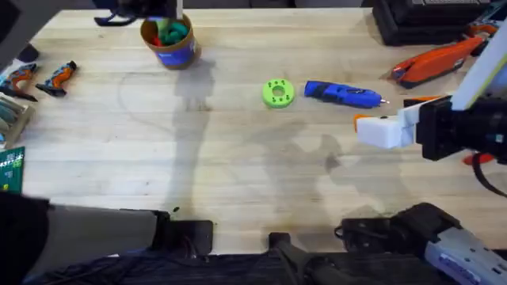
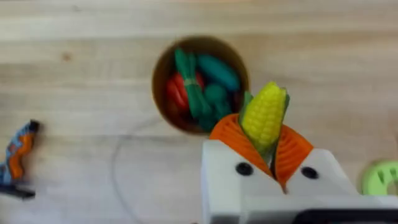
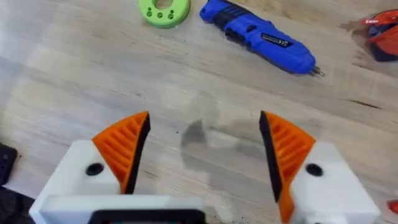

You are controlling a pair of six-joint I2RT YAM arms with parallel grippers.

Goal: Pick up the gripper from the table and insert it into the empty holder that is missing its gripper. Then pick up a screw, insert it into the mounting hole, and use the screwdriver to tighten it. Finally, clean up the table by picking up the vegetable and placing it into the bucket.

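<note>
Over the bucket (image 2: 200, 84), your left gripper (image 2: 266, 146) pinches the vegetable (image 2: 264, 115), seen from its wrist camera; your right gripper (image 3: 204, 152) gapes wide above the table (image 3: 74, 68).

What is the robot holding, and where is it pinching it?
The left gripper pinches the toy corn by its lower end, above the bucket. The right gripper is open.

The right tool (image 3: 202, 149) hangs agape over the table (image 3: 74, 68), screwdriver (image 3: 261, 38) beyond.
</note>
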